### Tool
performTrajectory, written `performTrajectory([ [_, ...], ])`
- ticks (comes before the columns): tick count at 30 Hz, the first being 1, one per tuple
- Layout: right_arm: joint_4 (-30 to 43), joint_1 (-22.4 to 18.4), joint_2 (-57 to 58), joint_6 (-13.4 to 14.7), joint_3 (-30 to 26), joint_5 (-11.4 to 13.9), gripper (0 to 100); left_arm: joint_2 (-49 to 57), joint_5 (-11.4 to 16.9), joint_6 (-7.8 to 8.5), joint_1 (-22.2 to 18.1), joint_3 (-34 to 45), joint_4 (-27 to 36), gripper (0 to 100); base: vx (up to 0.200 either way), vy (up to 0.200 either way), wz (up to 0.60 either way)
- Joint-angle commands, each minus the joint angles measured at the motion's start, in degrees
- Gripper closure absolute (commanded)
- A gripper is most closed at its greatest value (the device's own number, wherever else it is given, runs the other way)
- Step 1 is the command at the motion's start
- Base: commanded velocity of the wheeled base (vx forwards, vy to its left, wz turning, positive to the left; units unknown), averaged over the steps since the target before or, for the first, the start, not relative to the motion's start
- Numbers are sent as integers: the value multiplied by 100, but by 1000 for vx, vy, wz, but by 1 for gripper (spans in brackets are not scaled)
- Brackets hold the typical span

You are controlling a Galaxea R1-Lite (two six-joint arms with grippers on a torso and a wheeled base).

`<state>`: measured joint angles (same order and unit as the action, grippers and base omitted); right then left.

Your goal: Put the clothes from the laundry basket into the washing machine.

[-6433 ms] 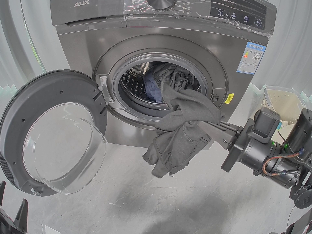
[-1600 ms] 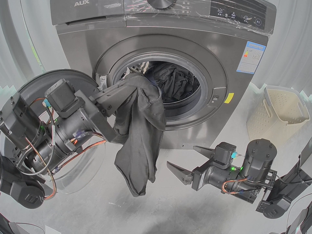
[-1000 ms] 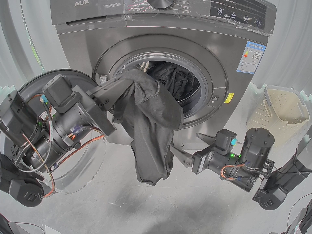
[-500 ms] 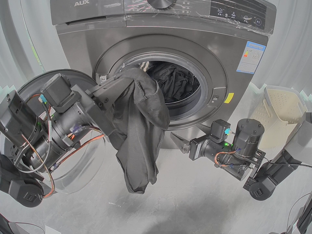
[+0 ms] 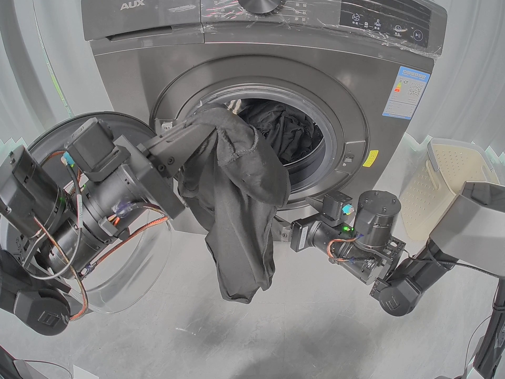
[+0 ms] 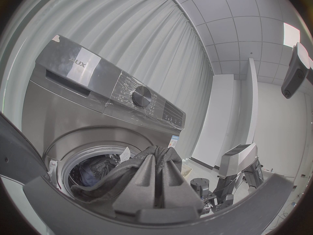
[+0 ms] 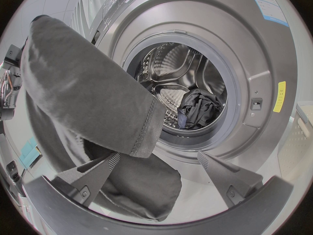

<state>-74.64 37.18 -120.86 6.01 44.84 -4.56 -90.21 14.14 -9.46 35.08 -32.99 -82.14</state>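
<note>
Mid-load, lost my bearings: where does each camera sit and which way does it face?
Head view: on the robot's head, looking forward and down at the washing machine; both arms show, left arm at left.
Left wrist view: behind the left gripper, angled up at the machine's front and the ceiling; its shut fingers show.
Right wrist view: low, behind the open right gripper, facing the drum.
Shared: all three show the grey garment and the drum.

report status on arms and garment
Left gripper shut on dark grey cloth garment, hanging before drum mouth of grey washing machine. Right gripper open at its lower folds. Round door open.
</note>
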Motion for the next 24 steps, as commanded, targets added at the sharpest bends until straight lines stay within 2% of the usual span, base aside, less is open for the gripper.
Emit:
performTrajectory([
  [1, 2, -9, -386, -3, 456, -10, 0, 3, 10, -12, 7, 3, -13, 100, 0, 0, 0],
  [17, -6, -71, -395, 41, 1053, -45, 0, -14, 27, -12, 25, 3, -13, 100, 0, 0, 0],
  [18, -15, -62, -404, 49, 1080, -45, 100, -14, 19, -12, 25, 3, -13, 100, 0, 0, 0],
  [24, -24, -97, -368, 49, 1168, -45, 100, -23, 19, -12, -10, 3, -13, 100, 0, 0, 0],
])
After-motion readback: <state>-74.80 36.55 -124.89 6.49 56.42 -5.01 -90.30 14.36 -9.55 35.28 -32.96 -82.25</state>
